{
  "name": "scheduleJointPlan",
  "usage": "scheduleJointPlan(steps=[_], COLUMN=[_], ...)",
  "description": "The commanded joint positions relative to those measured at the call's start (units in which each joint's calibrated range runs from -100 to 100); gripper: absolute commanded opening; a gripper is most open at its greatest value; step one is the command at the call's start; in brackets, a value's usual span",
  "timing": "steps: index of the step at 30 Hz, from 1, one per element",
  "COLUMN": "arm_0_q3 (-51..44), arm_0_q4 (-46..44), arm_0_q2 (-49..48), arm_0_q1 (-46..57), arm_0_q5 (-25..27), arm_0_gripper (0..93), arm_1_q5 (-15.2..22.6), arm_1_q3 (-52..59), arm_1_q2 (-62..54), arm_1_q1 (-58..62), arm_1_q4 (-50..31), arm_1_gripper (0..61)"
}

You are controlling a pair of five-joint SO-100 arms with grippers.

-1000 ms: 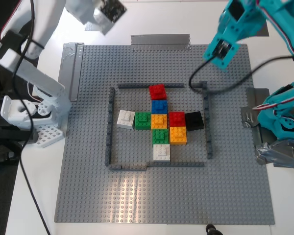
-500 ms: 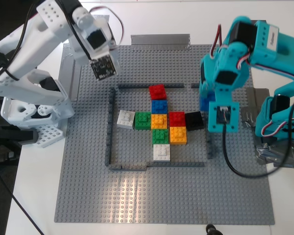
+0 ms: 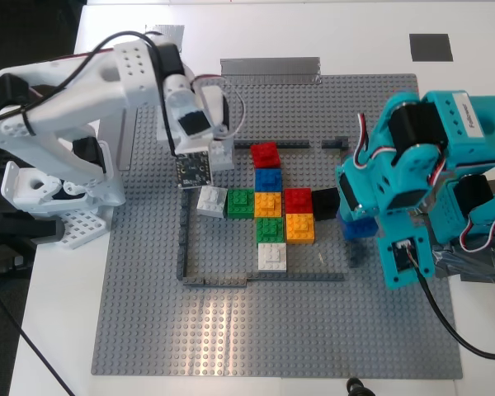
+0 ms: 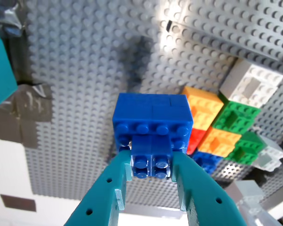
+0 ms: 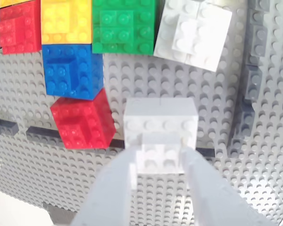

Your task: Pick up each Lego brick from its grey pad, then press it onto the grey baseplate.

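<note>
Clamped on a white Lego brick [image 5: 160,134], my second gripper [image 5: 159,162] hangs over the grey baseplate [image 3: 231,330] at the exterior view's left, near the upper left corner of the dark grey brick border [image 3: 184,239]. That white arm's brick [image 3: 220,153] sits just beside the red brick [image 3: 266,154] that heads the coloured cluster. Toward the exterior view's right, my first gripper [image 4: 152,165] is closed on a blue Lego brick [image 4: 152,125], which shows below the black brick [image 3: 327,202] by the border's right side, as blue [image 3: 359,228] under the teal arm.

Both bricks are off their pads and over the plate, so I judge the step to be placement. Next, each brick needs lining up with the stud grid beside the cluster, then a straight press down.

Each held piece looks like a square brick with a smaller stepped block on top, studs clean, gripped by that upper block. 1 dark grey pad [image 3: 431,46] lies bare on the table at the upper right
</note>
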Motion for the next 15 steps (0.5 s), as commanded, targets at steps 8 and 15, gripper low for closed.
scheduleJointPlan(steps=[8, 15], arm_0_q3=[-0.2, 5.6], arm_0_q4=[-7.7, -10.0], arm_0_q2=[6.5, 6.7], arm_0_q1=[-1.1, -1.2], arm_0_q5=[-5.3, -5.4], arm_0_gripper=[0.0, 0.0], arm_1_q5=[-0.2, 0.2], arm_1_q3=[0.3, -0.3], arm_1_q2=[4.5, 5.9], arm_1_q1=[0.6, 3.2], arm_1_q4=[-7.9, -8.5], arm_1_gripper=[0.1, 0.1])
